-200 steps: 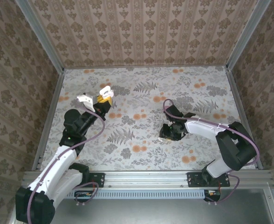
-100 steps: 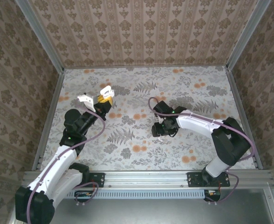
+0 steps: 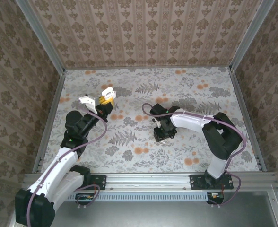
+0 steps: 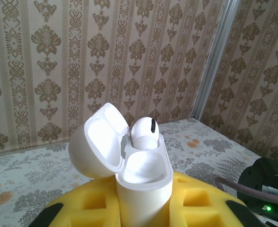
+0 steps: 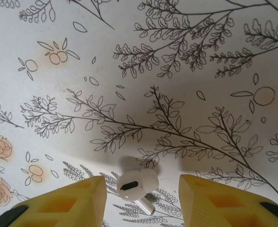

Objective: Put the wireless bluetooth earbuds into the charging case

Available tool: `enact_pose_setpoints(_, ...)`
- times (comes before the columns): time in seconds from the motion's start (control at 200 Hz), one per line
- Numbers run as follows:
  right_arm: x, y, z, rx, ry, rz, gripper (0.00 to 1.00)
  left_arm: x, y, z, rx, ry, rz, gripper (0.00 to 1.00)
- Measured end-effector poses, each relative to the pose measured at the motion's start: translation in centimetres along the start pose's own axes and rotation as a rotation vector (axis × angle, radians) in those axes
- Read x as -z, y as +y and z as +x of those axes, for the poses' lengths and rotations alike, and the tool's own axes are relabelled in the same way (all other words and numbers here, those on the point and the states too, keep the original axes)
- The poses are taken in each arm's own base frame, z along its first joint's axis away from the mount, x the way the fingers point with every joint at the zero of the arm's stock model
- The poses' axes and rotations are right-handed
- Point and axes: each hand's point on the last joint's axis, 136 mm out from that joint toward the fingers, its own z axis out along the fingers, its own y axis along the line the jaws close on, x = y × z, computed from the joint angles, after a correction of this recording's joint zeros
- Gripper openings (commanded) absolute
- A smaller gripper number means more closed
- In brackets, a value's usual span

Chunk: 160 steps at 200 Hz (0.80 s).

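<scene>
My left gripper is shut on the white charging case, holding it upright above the table's left part. The case's lid is swung open to the left. One white earbud sits in the far slot; the near slot is empty. In the top view the case shows as a small white shape. My right gripper stands open just over the printed surface, its yellow fingers either side of a second white earbud that lies flat between them, touching neither. That gripper is mid-table.
Patterned walls with aluminium posts close in the printed table on three sides. The right arm's dark body with a green light sits to the right of the case. A cable loops off the right wrist.
My right gripper has moved left across the table, from the middle right toward the centre. The left arm and the case have stayed still.
</scene>
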Motion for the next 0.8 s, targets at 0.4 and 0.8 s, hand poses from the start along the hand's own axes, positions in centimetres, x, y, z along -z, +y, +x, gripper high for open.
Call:
enact_pose_setpoints(0.4, -0.83, 0.21, 0.57, 0.033, 0.046, 0.013, 0.35, 0.00, 0.12, -0.02, -0.003, -0.001, -0.007, 0.17)
enact_pose_setpoints(0.8, -0.97, 0.04, 0.53, 0.034, 0.050, 0.035, 0.30, 0.00, 0.12, -0.02, -0.003, -0.001, -0.007, 0.17)
